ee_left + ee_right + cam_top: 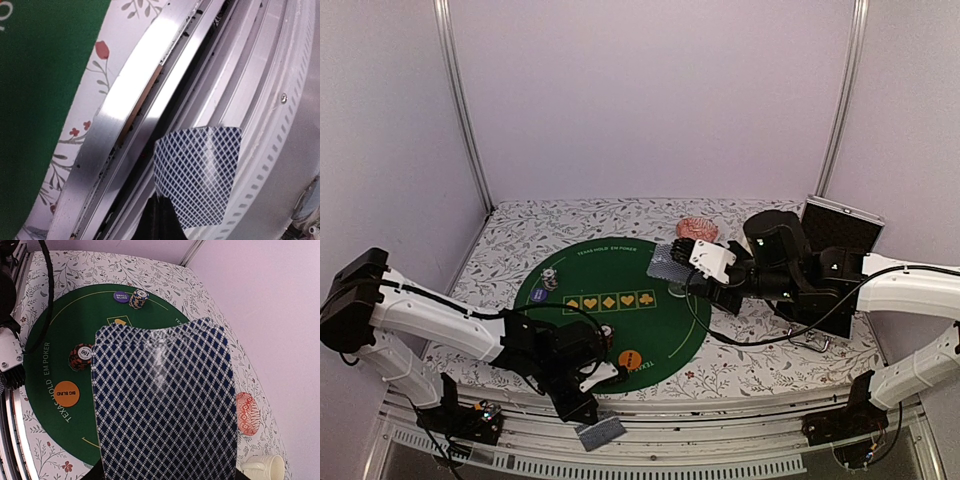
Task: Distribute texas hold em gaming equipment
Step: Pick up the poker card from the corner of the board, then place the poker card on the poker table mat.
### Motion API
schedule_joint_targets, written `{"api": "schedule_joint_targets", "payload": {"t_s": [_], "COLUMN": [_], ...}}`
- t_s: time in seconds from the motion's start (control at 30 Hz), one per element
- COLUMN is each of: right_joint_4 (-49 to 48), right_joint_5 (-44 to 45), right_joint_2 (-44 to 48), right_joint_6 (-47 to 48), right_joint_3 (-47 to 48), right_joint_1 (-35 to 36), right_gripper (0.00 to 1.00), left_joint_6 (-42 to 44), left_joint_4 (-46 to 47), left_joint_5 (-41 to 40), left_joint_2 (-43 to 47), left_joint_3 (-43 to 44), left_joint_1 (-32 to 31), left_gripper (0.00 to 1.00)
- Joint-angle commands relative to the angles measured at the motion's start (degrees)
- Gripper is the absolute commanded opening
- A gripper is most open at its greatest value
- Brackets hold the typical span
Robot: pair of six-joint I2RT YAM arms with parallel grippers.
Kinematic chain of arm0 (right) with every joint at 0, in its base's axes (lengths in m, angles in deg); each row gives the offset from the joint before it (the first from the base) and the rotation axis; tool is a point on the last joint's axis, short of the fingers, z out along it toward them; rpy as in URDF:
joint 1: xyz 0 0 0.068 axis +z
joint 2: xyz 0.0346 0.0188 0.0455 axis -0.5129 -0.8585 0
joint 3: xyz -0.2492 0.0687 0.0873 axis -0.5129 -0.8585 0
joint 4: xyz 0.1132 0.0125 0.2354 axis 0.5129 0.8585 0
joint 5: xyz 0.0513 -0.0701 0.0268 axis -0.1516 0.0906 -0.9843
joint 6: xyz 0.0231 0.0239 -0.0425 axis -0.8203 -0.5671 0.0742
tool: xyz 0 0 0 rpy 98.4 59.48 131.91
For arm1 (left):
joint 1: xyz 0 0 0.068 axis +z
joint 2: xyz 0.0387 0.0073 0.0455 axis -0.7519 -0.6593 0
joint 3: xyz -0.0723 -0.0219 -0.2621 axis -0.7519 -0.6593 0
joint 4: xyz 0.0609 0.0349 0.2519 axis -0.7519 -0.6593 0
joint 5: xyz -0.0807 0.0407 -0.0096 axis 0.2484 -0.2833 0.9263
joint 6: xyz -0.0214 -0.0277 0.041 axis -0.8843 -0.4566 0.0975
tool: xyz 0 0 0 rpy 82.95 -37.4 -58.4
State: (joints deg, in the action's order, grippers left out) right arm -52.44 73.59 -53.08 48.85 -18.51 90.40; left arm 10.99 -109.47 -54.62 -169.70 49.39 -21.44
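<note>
1. Left hand (586,414) is closed on a single card (197,172). I see it pinched by one corner, with dark fingers (159,222) at the bottom of my left wrist view.
2. That card hangs with its patterned back up, past the near edge of the surface (760,345). It is out beyond the metal rail (120,115) and well off the green mat (575,325).
3. Right hand (684,272) grips a fan (162,400) of cards over the far right part of the mat. The backs face its camera and fill about a third of that view, and I cannot count them.
4. On the mat I see an orange button (66,393) marked BIG BLIND toward the near edge. An orange-black stack (80,356) of chips sits near it.
5. A blue button (121,297) marked SMALL BLIND lies on the mat's left side, with a striped stack (139,298) just beside it.
6. A pink bowl (247,412) sits off the mat on the floral surface at the far right. A mug (265,467) is near it.
</note>
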Motion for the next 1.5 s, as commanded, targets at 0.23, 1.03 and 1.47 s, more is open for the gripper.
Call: {"api": "schedule_joint_targets", "payload": {"t_s": [0.23, 1.03, 1.47], "right_joint_4": [-0.6, 4.1, 5.7], "right_joint_5": [2.1, 8.5, 6.5], "right_joint_2": [3.0, 8.5, 8.3], "right_joint_6": [-0.7, -7.5, -6.9], "right_joint_3": [1.1, -0.8, -0.4], "right_joint_1": [0.0, -5.4, -5.4], "right_gripper": [0.46, 0.44, 0.44], "left_joint_6": [1.5, 0.6, 5.4], "left_joint_4": [0.2, 9.6, 6.9], "left_joint_5": [-6.9, -9.9, -14.6], "left_joint_2": [6.8, -19.4, -16.7], "left_joint_3": [8.4, 31.3, 33.7], "left_joint_1": [0.8, 17.4, 18.4], "left_gripper": [0.0, 0.0, 0.47]}}
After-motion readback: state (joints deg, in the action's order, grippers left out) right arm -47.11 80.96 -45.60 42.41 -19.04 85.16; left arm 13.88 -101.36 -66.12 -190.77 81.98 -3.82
